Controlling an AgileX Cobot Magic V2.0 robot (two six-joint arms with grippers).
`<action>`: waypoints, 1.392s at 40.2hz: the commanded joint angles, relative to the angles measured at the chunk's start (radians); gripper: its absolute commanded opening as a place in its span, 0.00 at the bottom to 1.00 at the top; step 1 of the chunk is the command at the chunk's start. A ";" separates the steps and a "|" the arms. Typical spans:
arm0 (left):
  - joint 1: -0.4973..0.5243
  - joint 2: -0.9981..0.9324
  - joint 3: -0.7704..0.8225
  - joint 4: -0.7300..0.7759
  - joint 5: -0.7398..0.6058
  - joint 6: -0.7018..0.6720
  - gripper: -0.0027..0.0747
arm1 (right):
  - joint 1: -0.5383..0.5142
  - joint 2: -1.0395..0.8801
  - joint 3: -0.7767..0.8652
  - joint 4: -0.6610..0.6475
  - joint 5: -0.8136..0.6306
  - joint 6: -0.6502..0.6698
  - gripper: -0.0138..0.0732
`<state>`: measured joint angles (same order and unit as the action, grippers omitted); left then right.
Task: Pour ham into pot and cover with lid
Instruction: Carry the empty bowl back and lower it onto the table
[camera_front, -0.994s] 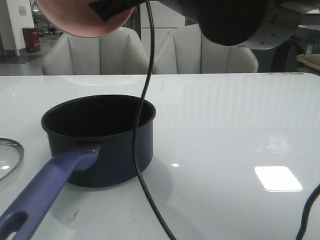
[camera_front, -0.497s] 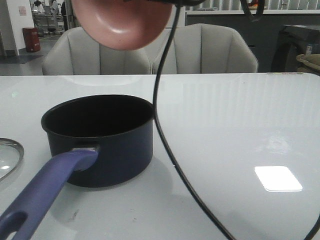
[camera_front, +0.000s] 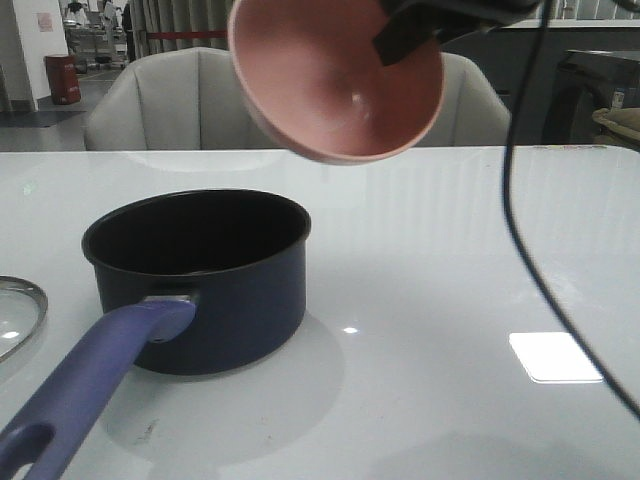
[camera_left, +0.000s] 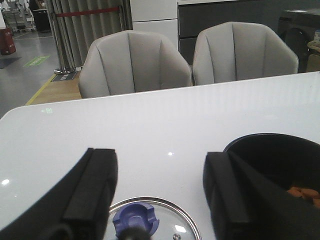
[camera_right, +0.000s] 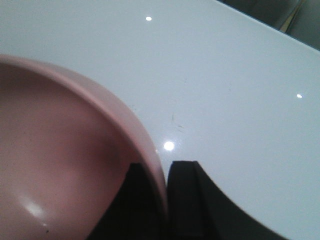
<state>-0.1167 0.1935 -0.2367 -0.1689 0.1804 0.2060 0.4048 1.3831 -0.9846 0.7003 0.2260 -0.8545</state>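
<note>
A glossy white table (camera_front: 450, 300) stands before two pale upholstered chairs (camera_left: 135, 62), with a grey floor and a barrier beyond.

On the table sits the dark navy round saucepan (camera_front: 215, 290) with its black inside and long purple-blue handle (camera_front: 90, 380) reaching toward the camera. In the left wrist view a few thin orange-pink slices of ham (camera_left: 302, 192) lie on the pot's floor, so the pouring appears to be done.

The right gripper (camera_right: 162, 205) is clamped on the rim of the smooth pink round bowl (camera_front: 335, 85), one finger inside and one outside the wall. The bowl hangs tilted in the air, above the pot and off to its right, its hollow facing the front camera, and no slices are visible in it. It looks emptied, and probably needs only to be set down out of the way.

The round clear glass lid with a metal rim (camera_left: 155, 227) and a flared purple-blue knob (camera_left: 135, 222) lies flat on the table just to the left of the pot, apart from it. The left gripper (camera_left: 160, 190) hovers over it with its black fingers (camera_left: 92, 185) spread wide to either side of the knob, holding nothing.

What remains, as I judge it, is the second half: closing on the knob, lifting the lid and seating it on the pot's rim.
</note>
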 joint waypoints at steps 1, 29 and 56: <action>-0.009 0.010 -0.027 -0.004 -0.082 -0.002 0.58 | -0.068 -0.068 -0.034 -0.001 0.028 0.007 0.32; -0.009 0.010 -0.027 -0.004 -0.080 -0.002 0.58 | -0.299 -0.026 -0.034 -0.514 0.326 0.712 0.32; -0.009 0.010 -0.027 -0.004 -0.078 -0.002 0.58 | -0.409 0.298 -0.145 -0.530 0.491 0.753 0.44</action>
<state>-0.1167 0.1935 -0.2367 -0.1689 0.1804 0.2060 0.0017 1.6951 -1.0825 0.1684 0.7379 -0.1030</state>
